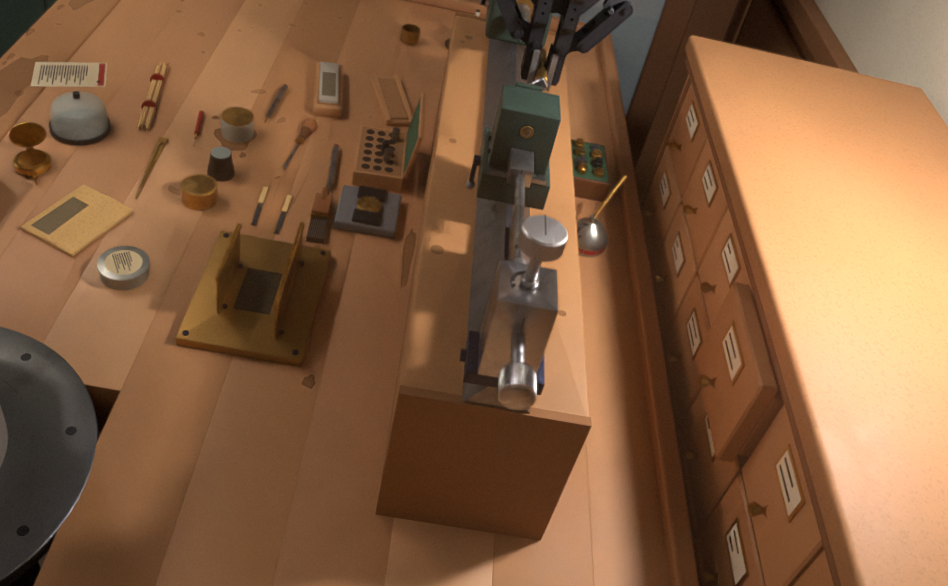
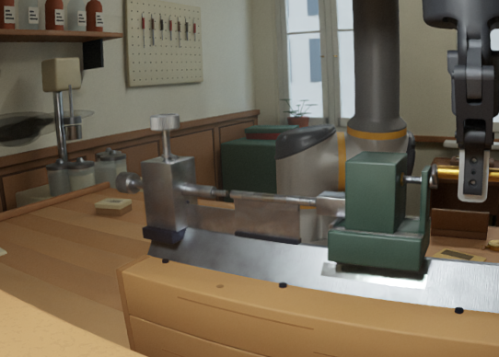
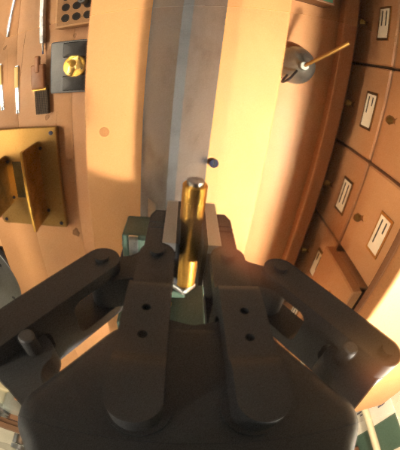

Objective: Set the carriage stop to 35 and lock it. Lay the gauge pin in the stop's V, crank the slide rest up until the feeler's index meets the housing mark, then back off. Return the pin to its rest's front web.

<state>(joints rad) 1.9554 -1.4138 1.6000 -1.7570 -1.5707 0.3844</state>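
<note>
The brass gauge pin (image 3: 190, 235) hangs level just beyond the far end of the green feeler housing (image 1: 525, 146), clamped in my closed gripper (image 3: 191, 226) above the steel bed. In the second side camera the gripper (image 2: 473, 178) stands right of the housing (image 2: 375, 192), with the pin (image 2: 460, 172) showing behind the fingers. Nearer along the bed sits the steel carriage stop (image 1: 520, 321) with its top lock knob (image 1: 544, 237) and end knob (image 1: 517, 386). The brass pin rest (image 1: 255, 291) stands empty on the bench to the left.
The raised wooden plinth (image 1: 492, 408) carries the bed, with a drawer cabinet (image 1: 725, 342) close on its right. An oil can (image 1: 592, 235) sits between them. Small tools, tins and a drill block (image 1: 383, 157) are scattered over the bench on the left.
</note>
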